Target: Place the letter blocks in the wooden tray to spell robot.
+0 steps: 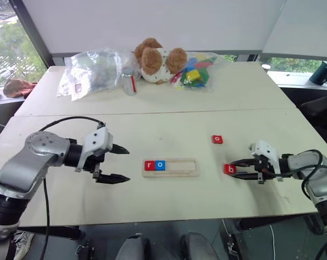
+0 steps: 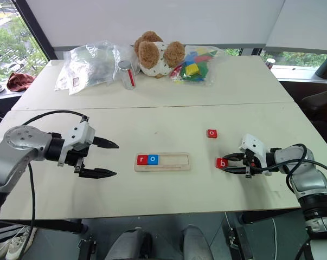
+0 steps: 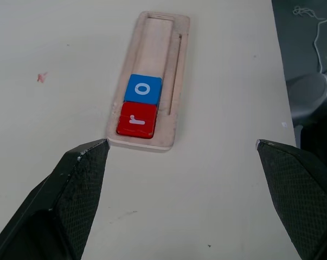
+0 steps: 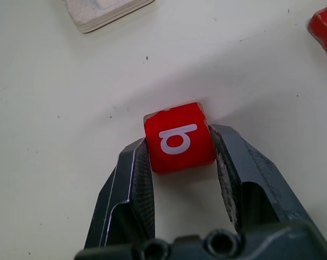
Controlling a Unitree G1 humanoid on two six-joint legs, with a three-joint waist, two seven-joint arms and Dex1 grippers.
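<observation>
The right gripper (image 4: 180, 157) pinched the red b block (image 4: 179, 136) on the table (image 1: 168, 86), right of the wooden tray (image 1: 171, 167) holding red r (image 1: 149, 166) and blue o (image 1: 160, 165). The left gripper (image 1: 115, 163) hung spread, left of the tray.

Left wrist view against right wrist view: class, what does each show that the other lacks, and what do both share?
Left wrist view alone: the red r block and blue o block side by side at one end of the wooden tray, beyond the tips of the left gripper's wide-open fingers. Right wrist view alone: the right gripper shut on the red b block, and an edge of another red block. Shared: the table and the tray.
</observation>
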